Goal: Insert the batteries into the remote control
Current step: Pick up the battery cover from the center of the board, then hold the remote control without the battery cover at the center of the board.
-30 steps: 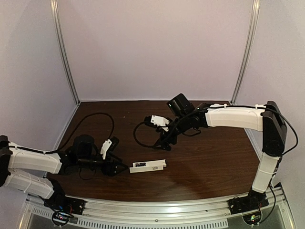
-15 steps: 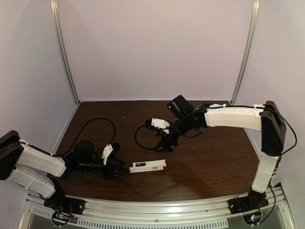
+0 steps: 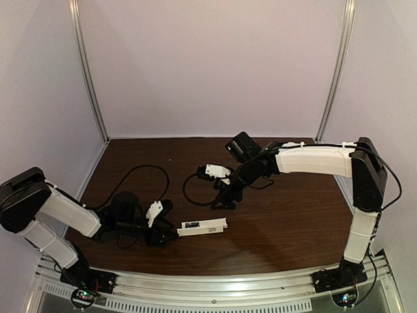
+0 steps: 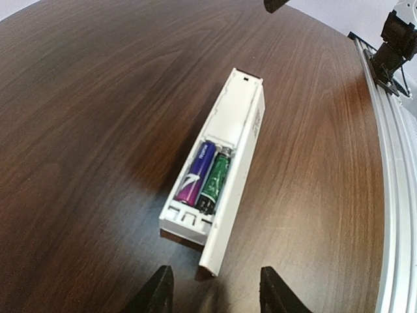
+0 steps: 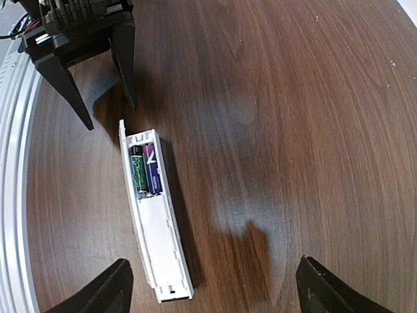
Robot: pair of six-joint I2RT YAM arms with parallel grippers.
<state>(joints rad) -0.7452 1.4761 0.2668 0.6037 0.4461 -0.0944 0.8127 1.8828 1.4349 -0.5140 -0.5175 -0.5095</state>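
1. Left wrist view: the remote is laid on the bench, batteries seated in its open bay.
2. The left gripper is held open at its end.
3. The right gripper is spread wide, empty.

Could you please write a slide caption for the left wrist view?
Open left gripper facing the remote control, with both batteries seated inside.

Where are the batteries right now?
In the left wrist view, both batteries lie side by side in the open compartment of the remote control, at its end nearest the left gripper.
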